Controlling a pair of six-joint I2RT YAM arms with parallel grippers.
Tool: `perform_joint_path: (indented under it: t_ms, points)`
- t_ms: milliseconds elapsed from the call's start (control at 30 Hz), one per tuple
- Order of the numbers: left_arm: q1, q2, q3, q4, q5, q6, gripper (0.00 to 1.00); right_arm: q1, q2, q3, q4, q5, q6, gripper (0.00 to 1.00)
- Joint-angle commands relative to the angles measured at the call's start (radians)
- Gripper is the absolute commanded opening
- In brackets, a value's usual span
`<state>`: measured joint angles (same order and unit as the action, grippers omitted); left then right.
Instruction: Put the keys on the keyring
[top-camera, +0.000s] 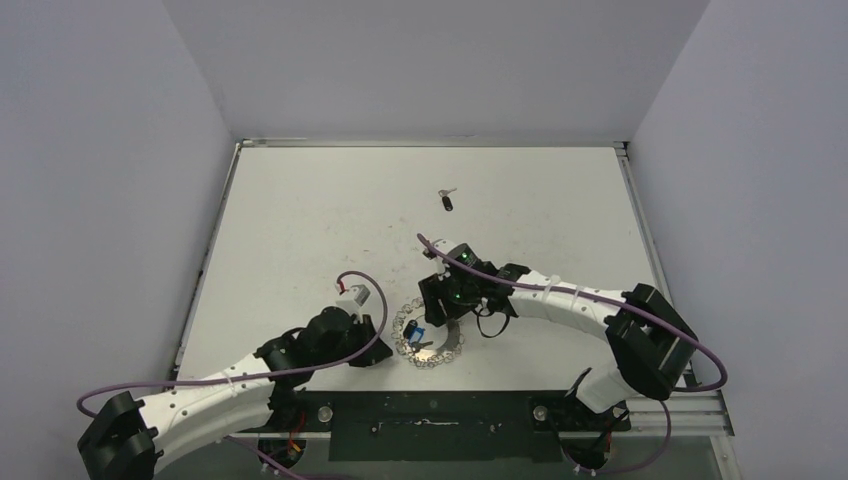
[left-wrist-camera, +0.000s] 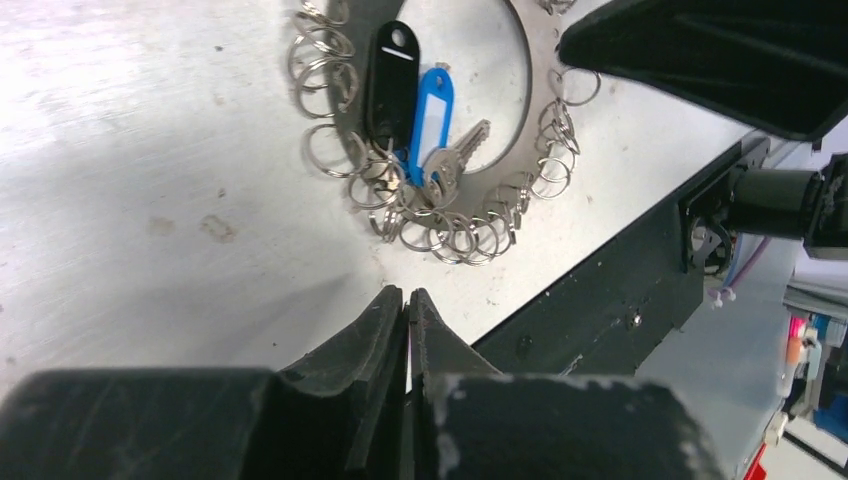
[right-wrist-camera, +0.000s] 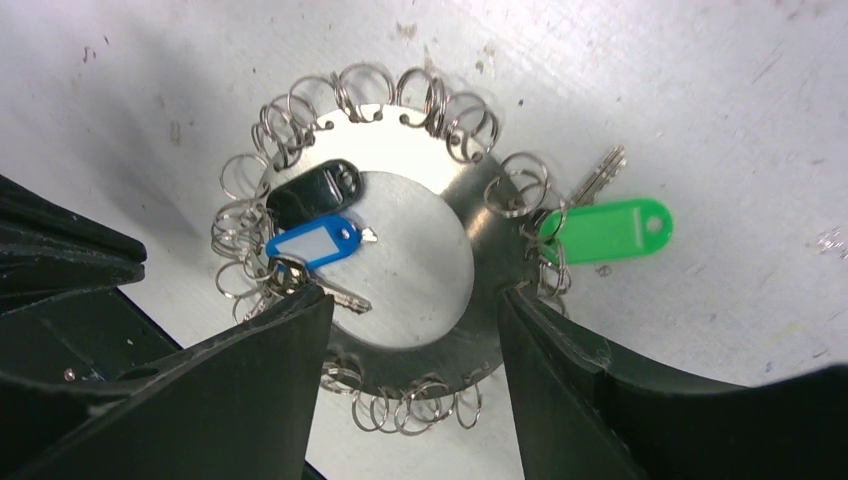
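Keyring (right-wrist-camera: 487, 245): lying flat near the table's (top-camera: 300, 220) front edge.
Right gripper (right-wrist-camera: 415, 300): hovering over the keyring, fingers standing wide apart.
Left gripper (left-wrist-camera: 407, 296): sitting just beside the keyring, fingers pressing together, holding nothing.
One key: lying farther back, well apart from the keyring.

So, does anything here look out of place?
Yes: a tiny silver key with a black head lies alone farther up the white table, well away from the large silvery looped metal ring where a blue-tagged key hangs.
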<state>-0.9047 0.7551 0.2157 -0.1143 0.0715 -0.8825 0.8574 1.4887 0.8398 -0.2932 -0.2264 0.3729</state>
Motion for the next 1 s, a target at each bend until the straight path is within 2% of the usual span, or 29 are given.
perform_joint_path:
  t_ms: [0, 100, 200, 367, 567, 967]
  points:
    - [-0.001, -0.047, 0.052, -0.116, -0.105, 0.006, 0.12, -0.027, 0.037, 0.094, 0.011, 0.000, -0.028, 0.58]
    - [0.009, -0.026, 0.086, -0.143, -0.129, 0.025, 0.26, -0.029, 0.073, 0.142, 0.008, -0.010, -0.032, 0.48]
    - [0.035, 0.026, 0.121, -0.149, -0.123, 0.050, 0.32, -0.025, 0.123, 0.190, 0.010, -0.025, -0.036, 0.42]
    - [0.103, 0.102, 0.156, -0.136, -0.072, 0.079, 0.36, -0.011, 0.220, 0.283, -0.027, -0.014, -0.061, 0.32]
    - [0.145, 0.097, 0.167, -0.148, -0.036, 0.092, 0.37, 0.024, 0.306, 0.375, -0.097, 0.054, -0.104, 0.25]
    - [0.186, -0.018, 0.125, -0.214, -0.020, 0.068, 0.38, 0.085, 0.365, 0.450, -0.143, 0.165, -0.149, 0.20]
